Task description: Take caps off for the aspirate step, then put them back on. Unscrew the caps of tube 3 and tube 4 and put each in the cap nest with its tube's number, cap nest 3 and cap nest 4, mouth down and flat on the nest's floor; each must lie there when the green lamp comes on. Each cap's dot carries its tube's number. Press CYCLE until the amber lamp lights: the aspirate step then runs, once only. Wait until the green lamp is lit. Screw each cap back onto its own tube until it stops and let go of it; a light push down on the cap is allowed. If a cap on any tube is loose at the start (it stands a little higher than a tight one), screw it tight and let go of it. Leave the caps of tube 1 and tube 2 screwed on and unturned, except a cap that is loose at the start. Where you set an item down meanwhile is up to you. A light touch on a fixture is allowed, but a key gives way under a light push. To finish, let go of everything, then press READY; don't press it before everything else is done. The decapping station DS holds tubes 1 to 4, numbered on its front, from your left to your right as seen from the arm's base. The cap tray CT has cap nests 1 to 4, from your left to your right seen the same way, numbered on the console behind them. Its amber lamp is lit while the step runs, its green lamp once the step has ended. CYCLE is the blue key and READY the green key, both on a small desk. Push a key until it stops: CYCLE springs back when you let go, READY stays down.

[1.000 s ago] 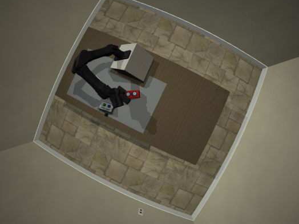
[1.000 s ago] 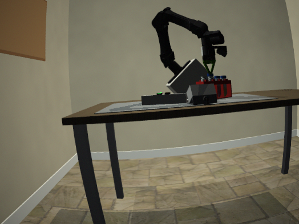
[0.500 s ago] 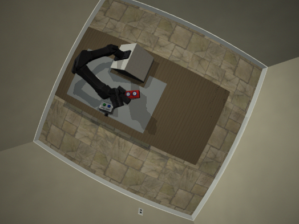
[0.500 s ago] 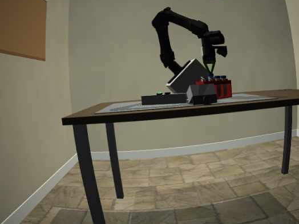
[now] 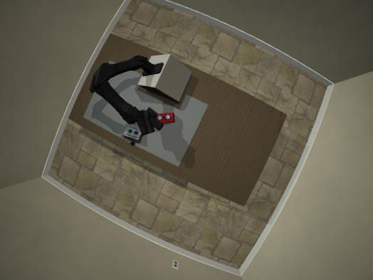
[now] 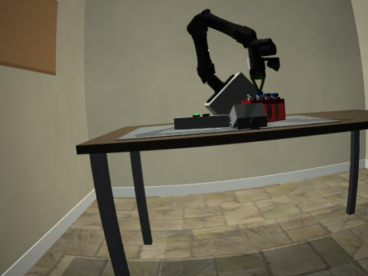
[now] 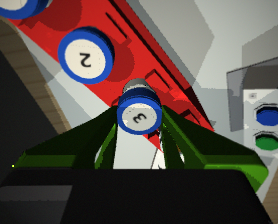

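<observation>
Claw [image 7: 139,131] closed tight on blue cap 3 [image 7: 139,116], one green finger [image 7: 90,137] on each side. White dot with a "3" on top of that cap. Cap sitting right over its grey tube [image 7: 139,87], in the red holder [image 7: 165,75]. Cannot tell if cap and tube touch.

Next along the red holder, blue cap 2 [image 7: 85,55] with a "2" on its white dot, on its tube. One more blue cap [image 7: 22,6] peeking in at the top corner, cut off by the edge.

Over to the right in the claw's own view, a small grey desk [image 7: 250,107] with a blue button [image 7: 267,115] and a green button [image 7: 266,142]. Blue one further from the camera, green one nearer.

From the side, black arm [image 6: 225,28] bent up high and reaching down, claw [image 6: 259,86] pointing straight down onto the row of blue caps on the red holder [image 6: 272,109]. A long black bar [image 6: 200,121] in front with a small green light [image 6: 196,114] glowing on it. A tilted grey box [image 6: 233,93] behind.

From above, arm [image 5: 117,98] curled over a grey mat [image 5: 193,116] on the brown surface [image 5: 242,137]. Red holder [image 5: 166,117] just beside the end of the arm, two white-dotted caps showing there. Button desk [image 5: 132,133] near it, at the edge of the mat.
</observation>
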`<move>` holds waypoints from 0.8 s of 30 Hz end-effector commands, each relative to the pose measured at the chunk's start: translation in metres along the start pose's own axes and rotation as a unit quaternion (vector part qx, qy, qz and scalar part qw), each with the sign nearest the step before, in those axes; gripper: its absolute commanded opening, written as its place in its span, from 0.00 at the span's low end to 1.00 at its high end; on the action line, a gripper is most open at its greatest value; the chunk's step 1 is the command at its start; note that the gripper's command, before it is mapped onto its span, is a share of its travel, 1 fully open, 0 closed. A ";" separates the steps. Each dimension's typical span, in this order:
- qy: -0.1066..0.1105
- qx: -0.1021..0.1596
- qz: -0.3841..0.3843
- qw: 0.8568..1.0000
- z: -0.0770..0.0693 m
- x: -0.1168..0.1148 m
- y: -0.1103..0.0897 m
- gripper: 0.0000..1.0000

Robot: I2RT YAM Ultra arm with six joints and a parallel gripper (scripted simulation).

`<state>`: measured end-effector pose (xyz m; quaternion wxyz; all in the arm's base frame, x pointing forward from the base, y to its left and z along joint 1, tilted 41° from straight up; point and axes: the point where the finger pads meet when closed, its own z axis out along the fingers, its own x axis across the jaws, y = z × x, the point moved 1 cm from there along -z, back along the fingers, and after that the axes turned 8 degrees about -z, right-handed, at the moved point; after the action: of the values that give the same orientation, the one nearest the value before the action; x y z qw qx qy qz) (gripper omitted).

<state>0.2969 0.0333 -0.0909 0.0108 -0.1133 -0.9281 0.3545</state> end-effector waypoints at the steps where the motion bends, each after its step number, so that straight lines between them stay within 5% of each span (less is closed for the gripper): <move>1: -0.005 -0.004 -0.001 1.000 -0.002 -0.002 0.002 0.00; 19: -0.005 -0.004 -0.001 1.000 0.002 -0.002 0.001 0.00; 20: -0.005 -0.004 -0.001 1.000 0.002 -0.002 0.001 0.49; 24: -0.005 -0.004 -0.001 1.000 0.002 -0.002 0.001 0.49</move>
<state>0.2968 0.0298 -0.0950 0.0105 -0.1129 -0.9283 0.3542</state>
